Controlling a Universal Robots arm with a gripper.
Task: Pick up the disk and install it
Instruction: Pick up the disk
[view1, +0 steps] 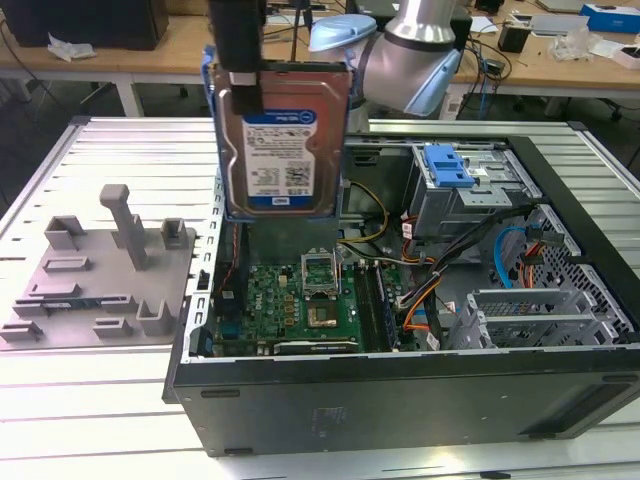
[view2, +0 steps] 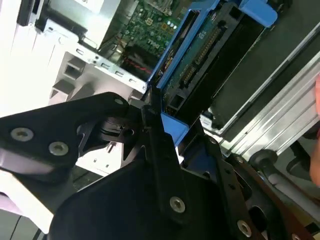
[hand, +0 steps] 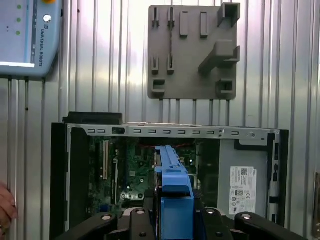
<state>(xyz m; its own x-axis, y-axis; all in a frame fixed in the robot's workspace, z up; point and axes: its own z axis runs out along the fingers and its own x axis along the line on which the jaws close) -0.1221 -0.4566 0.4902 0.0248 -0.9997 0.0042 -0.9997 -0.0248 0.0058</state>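
Disk (view1: 283, 140), silver with white-and-blue label and blue carrier frame, hanging upright in mid-air over the open computer case (view1: 400, 395), toward the exterior view's left, above the motherboard (view1: 300, 300) and apart from everything below. Gripper (view1: 243, 85) clamped on the carrier's upper edge; in the second wrist view, black fingers (view2: 155, 145) pinched on the blue frame. Grey fixture plate (view1: 100, 270) on the table at the exterior view's left. Drive bay with blue tab (view1: 447, 165) far right inside the case. Likely hazards: slip from so narrow an edge grip onto the board; snagging on the cable bundle (view1: 440, 290); jamming through tilted entry into the bay.
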